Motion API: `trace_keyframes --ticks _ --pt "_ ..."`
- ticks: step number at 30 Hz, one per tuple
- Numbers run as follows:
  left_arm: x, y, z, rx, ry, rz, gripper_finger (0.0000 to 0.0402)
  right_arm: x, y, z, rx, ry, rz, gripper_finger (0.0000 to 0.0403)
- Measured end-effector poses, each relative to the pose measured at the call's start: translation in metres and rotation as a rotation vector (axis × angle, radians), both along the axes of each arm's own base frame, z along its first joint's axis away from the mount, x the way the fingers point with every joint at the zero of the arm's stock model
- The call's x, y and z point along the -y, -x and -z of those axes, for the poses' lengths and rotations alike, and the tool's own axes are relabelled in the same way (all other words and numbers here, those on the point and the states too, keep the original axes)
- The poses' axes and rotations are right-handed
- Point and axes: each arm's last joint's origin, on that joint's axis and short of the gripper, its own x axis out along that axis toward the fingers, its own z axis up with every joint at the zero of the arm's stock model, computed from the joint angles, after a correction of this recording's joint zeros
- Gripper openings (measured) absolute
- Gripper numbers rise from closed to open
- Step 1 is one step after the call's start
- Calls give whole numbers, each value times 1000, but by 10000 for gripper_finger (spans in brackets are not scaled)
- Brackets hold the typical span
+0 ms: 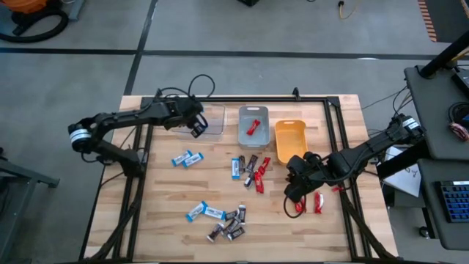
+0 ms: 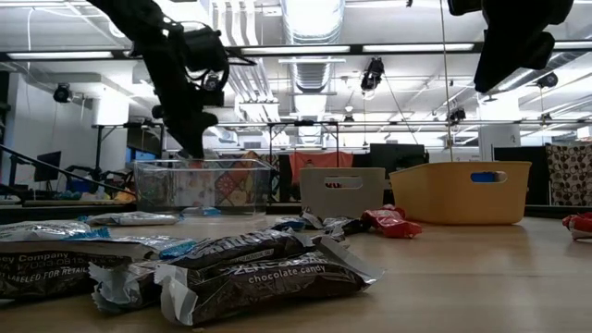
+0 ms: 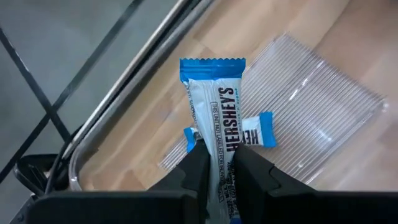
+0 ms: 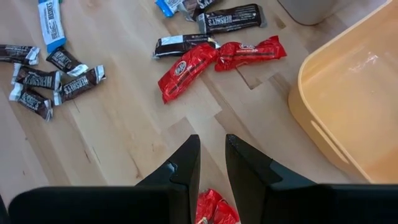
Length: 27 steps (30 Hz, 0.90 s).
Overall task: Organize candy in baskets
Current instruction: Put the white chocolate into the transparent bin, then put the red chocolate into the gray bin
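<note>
Left gripper (image 3: 217, 171) clamps 1 blue-and-white bar (image 3: 216, 118) above the clear bin (image 1: 209, 121). Right gripper (image 4: 212, 165), fingers narrow and empty, hangs over red wrappers (image 4: 214, 208).

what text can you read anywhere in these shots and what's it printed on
"HERSHEY'S": on the blue-and-white bar held in the left pincer, over the clear bin.
"HERSHEY'S": on a dark bar in the right wrist view.
"KitKat": logo on a red wrapper, barely legible.
"chocolate candy": on the nearest dark bar in the low view.
"Company": on the silver wrapper beside it.
Other wrappers are too small or blurred.
</note>
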Motion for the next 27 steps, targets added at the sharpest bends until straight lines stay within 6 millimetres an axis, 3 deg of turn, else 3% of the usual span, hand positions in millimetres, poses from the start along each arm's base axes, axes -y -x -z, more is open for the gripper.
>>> trace_keyframes --ticks 6,19,23,27 --pt "-2 -4 9 -32 17 -3 44 -1 -3 -1 33 -13 -4 68" --pt "1 -4 7 -17 13 -3 137 -2 -5 -2 58 -23 -5 68" --pt "12 -6 -1 40 26 10 143 -2 -5 -2 59 -25 -2 68" --pt "37 -11 -12 122 55 91 144 -2 -5 -2 59 -26 -1 68"
